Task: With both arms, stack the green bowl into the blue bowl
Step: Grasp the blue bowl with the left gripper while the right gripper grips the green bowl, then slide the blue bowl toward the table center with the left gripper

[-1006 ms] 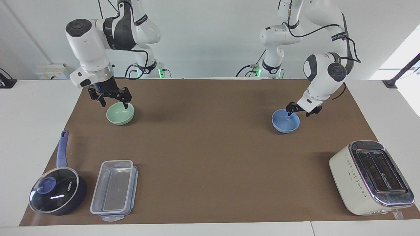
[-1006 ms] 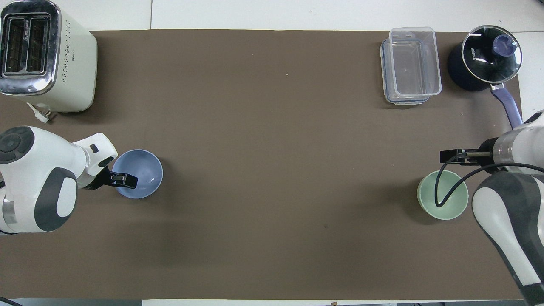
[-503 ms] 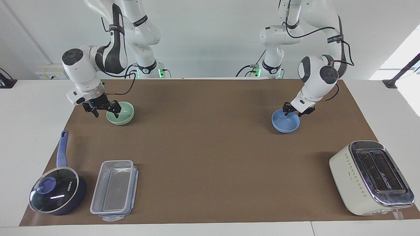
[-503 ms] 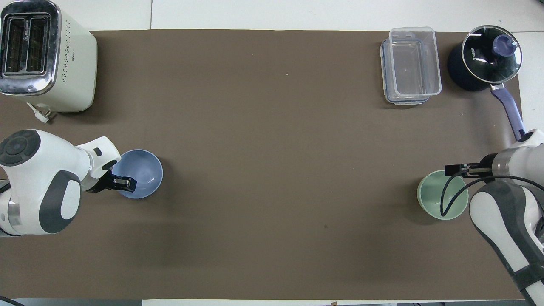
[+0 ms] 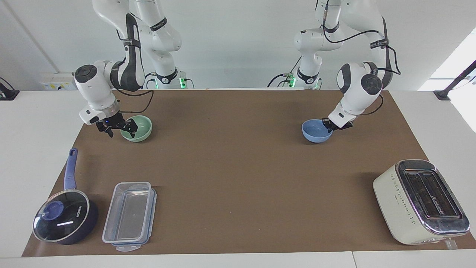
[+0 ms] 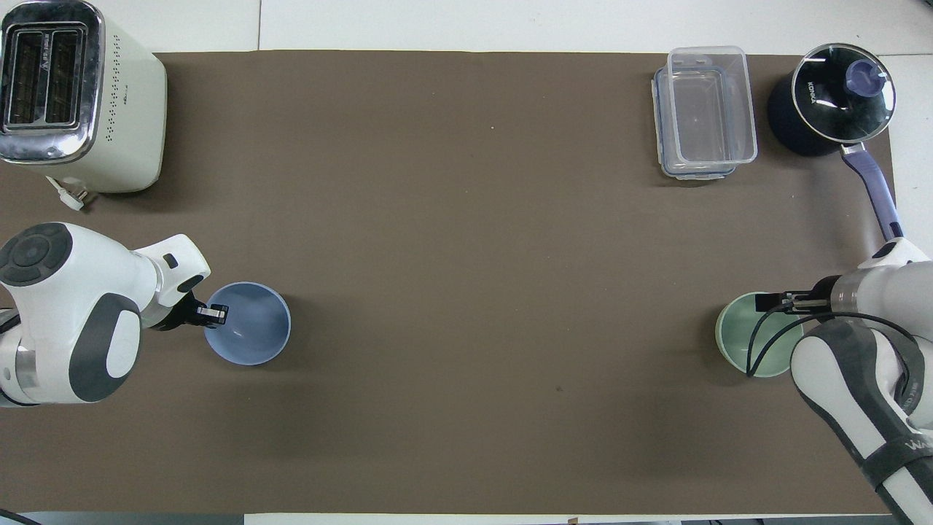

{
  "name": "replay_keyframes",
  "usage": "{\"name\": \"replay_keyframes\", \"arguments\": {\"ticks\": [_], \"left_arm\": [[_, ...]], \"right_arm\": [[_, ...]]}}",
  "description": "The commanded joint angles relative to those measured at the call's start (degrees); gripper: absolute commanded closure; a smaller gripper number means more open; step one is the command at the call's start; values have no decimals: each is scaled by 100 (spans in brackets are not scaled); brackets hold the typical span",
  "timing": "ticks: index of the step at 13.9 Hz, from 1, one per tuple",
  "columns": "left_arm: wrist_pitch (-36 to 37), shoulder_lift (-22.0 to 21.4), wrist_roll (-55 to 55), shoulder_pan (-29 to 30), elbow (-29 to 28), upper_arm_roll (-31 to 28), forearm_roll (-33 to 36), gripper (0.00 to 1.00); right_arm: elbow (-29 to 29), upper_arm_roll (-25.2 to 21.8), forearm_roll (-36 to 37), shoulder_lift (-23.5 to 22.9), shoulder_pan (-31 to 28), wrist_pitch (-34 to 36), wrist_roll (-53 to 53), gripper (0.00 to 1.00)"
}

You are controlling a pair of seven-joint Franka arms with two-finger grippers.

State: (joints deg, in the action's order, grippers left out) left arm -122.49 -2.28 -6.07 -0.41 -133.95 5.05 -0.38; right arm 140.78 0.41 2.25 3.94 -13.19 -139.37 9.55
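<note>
The green bowl (image 5: 141,130) (image 6: 740,332) sits on the brown mat toward the right arm's end of the table. My right gripper (image 5: 119,129) (image 6: 773,300) is low at its rim, open, with one finger inside the bowl and one outside. The blue bowl (image 5: 314,132) (image 6: 251,328) is toward the left arm's end. My left gripper (image 5: 332,125) (image 6: 215,313) is shut on its rim and the bowl rests on the mat.
A cream toaster (image 5: 420,201) (image 6: 73,95) stands farther from the robots at the left arm's end. A clear lidded container (image 5: 130,212) (image 6: 703,109) and a dark blue saucepan with a glass lid (image 5: 63,219) (image 6: 831,98) stand at the right arm's end.
My left gripper closed on the blue bowl's rim and shifted it slightly toward the robots' side. My right gripper came down to the green bowl's rim; that bowl has not moved.
</note>
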Motion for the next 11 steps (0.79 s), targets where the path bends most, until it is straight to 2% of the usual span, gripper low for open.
{"name": "replay_keyframes", "arguments": {"ticks": [1, 3, 5, 6, 8, 9, 11], "left_arm": [[363, 60, 88, -56, 410, -40, -180, 100], [1372, 472, 507, -196, 1585, -13, -436, 100], [2042, 920, 1603, -712, 2598, -13, -576, 100], [2123, 966, 2349, -1037, 2776, -22, -751, 100], [1740, 984, 3624, -1740, 2726, -13, -1007, 100], [1511, 1027, 4022, -1987, 2673, -13, -1139, 100], [1360, 1237, 4158, -2366, 2646, -13, -1577, 100]], "right_arm": [[265, 30, -138, 46, -70, -301, 170, 0], [274, 30, -146, 37, -70, -310, 170, 0], [274, 38, -146, 37, -70, -258, 161, 2], [257, 39, -146, 46, -70, -162, 170, 2], [230, 39, -146, 72, -79, 136, 222, 2], [222, 39, -146, 107, -105, 242, 310, 2], [213, 30, -146, 125, -131, 436, 555, 0]]}}
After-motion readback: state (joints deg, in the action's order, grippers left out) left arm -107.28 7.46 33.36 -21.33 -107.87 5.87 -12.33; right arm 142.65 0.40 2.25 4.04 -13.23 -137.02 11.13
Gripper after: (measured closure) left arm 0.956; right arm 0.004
